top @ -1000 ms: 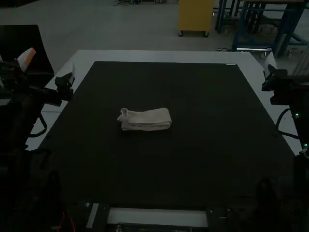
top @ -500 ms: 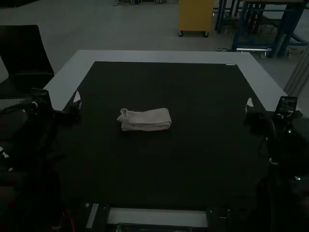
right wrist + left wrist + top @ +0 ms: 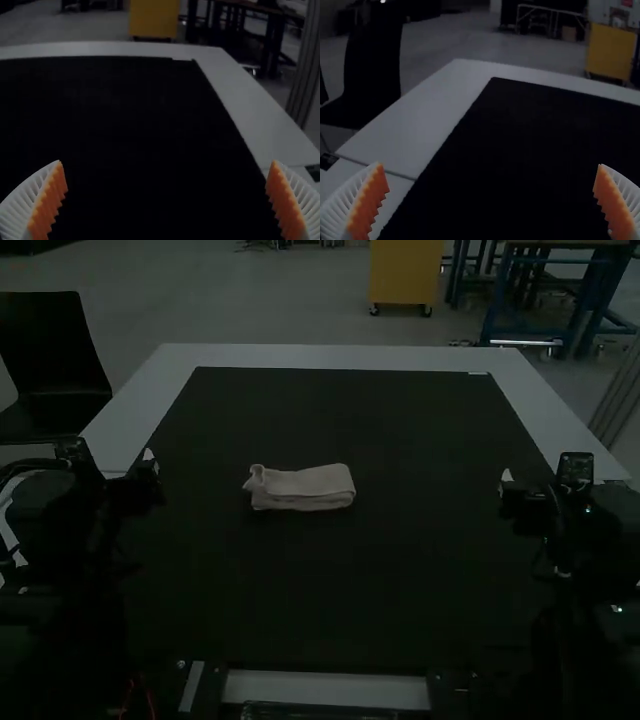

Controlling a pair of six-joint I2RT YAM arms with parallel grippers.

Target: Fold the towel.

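Note:
The pale towel (image 3: 302,488) lies folded into a small, layered rectangle near the middle of the black mat, its left end slightly bunched. My left gripper (image 3: 148,462) is over the mat's left edge, well apart from the towel. At the mat's right side is my right gripper (image 3: 507,482), also far from it. In the left wrist view the left gripper (image 3: 492,200) stands wide open, nothing between its ribbed fingers. The right gripper (image 3: 167,200) is likewise wide open and holds nothing in the right wrist view.
A black mat (image 3: 330,590) covers most of the table, with a pale table border (image 3: 330,356) around its far and side edges. Behind the left arm stands a dark chair (image 3: 52,360).
Both arms have lowered, the right one also swinging inward from the table's side, most of it in the first half second. The towel has stayed where it was.

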